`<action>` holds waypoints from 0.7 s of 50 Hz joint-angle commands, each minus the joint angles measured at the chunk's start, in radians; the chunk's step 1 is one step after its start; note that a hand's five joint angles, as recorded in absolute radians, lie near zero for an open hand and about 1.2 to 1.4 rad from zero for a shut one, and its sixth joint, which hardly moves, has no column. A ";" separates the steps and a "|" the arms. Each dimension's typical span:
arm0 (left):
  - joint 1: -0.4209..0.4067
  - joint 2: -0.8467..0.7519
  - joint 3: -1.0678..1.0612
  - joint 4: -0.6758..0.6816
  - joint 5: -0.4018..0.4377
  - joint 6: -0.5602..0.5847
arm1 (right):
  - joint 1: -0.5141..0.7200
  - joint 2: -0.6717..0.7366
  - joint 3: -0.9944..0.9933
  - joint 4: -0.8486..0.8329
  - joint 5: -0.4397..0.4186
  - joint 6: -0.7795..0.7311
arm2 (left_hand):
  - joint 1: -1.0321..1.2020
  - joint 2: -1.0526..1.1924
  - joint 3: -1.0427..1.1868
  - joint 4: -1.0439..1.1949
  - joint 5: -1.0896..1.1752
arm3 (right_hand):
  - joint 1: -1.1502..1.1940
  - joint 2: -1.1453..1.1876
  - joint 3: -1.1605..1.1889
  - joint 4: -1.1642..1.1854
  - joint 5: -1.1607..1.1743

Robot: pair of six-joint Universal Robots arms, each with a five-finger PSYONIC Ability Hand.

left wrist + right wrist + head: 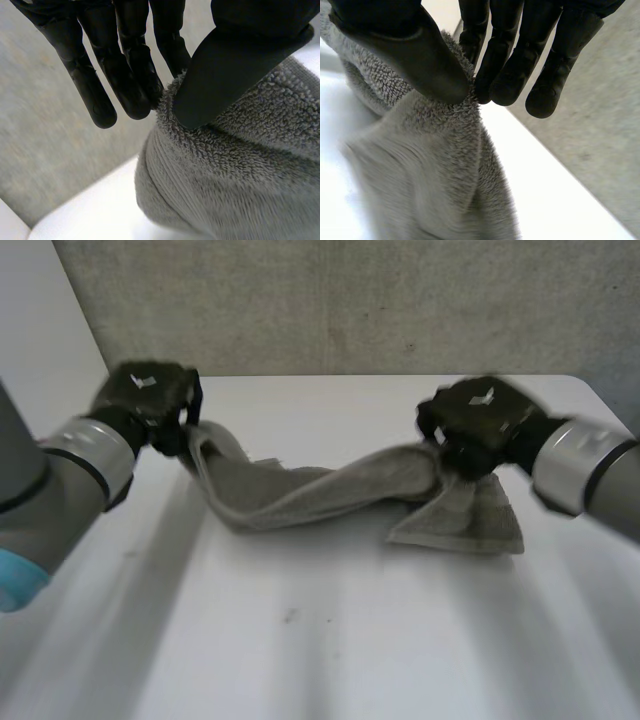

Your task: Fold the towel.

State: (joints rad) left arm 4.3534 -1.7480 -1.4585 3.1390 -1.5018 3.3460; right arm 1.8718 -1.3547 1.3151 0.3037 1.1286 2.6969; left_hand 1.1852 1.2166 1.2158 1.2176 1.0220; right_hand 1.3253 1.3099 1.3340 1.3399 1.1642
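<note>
The towel is strung across the far half of the counter, twisted into a loose rope that sags from the left hand at about 10 o'clock to the right hand at about 2 o'clock. Its low middle hangs above the counter, and a flat flap hangs at roughly 5 o'clock of the right hand. In the left wrist view the thumb presses a bunched edge of terry against the straight fingers, a firm pinch at that end of the cloth. In the right wrist view the right hand does the same at the other end, thumb clamped to fingers with the pile squeezed between them. The cloth looks thick, soft and limp: light enough to lift, with no stiffness to keep its shape, so it will likely droop and twist wherever it is unsupported. The rough pile should grip well and is unlikely to slip. For a clean fold, the best holds are probably two corners of one edge, pulled apart until the twist opens out flat.
</note>
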 commanded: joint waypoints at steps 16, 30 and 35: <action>0.009 0.311 -0.115 -0.053 -0.018 -0.234 | -0.103 -0.064 -0.370 0.534 -0.056 -0.221 | 0.211 0.180 0.180 0.179 0.200 | 0.071 0.086 0.062 0.056 0.058; -0.014 -0.212 0.112 0.010 -0.072 -0.249 | -0.034 0.399 -0.586 0.488 0.031 -0.308 | 0.211 0.180 0.180 0.179 0.200 | 0.071 0.086 0.062 0.056 0.058; -0.014 -0.292 0.369 0.027 -0.118 -0.319 | -0.022 0.500 -0.879 0.316 0.094 -0.299 | 0.211 0.180 0.180 0.179 0.200 | 0.071 0.086 0.062 0.056 0.058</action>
State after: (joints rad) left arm 4.3405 -1.9351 -1.3633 3.1424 -1.5700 3.0942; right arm 1.8325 -0.9781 0.7531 0.7902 1.1517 2.3891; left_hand 1.1853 1.2177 1.2173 1.2180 1.0265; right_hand 1.3261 1.3208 1.3340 1.3396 1.1675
